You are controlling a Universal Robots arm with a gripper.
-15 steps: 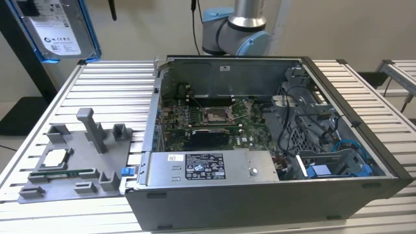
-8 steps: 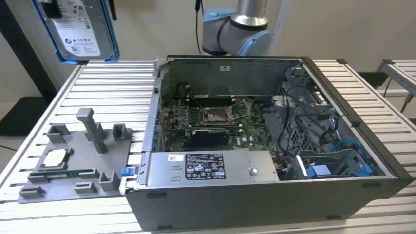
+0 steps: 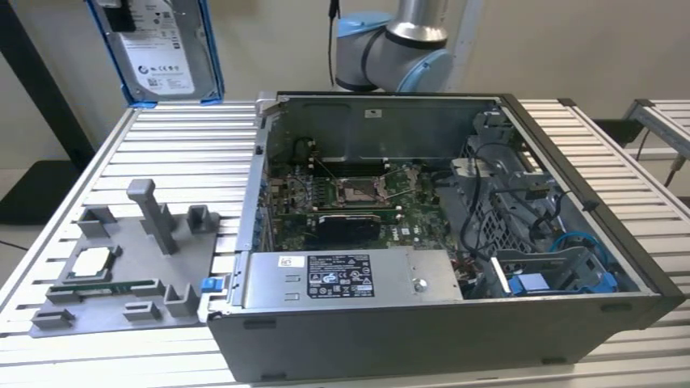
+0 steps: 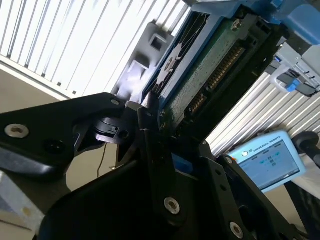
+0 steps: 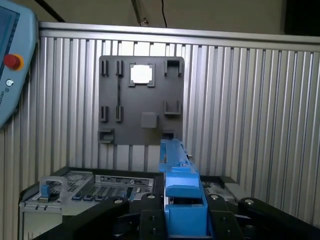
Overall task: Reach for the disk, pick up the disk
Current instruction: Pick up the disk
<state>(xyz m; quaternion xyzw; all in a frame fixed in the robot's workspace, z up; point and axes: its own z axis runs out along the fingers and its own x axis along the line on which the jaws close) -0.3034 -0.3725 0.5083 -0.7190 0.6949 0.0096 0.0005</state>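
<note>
Disk (image 3: 161,48) aloft over slatted metal table (image 3: 173,141); beige wall (image 3: 571,48) behind.

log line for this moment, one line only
phase: pick up | gripper: jaws shut on disk | disk: upright, held above table | case: open
</note>
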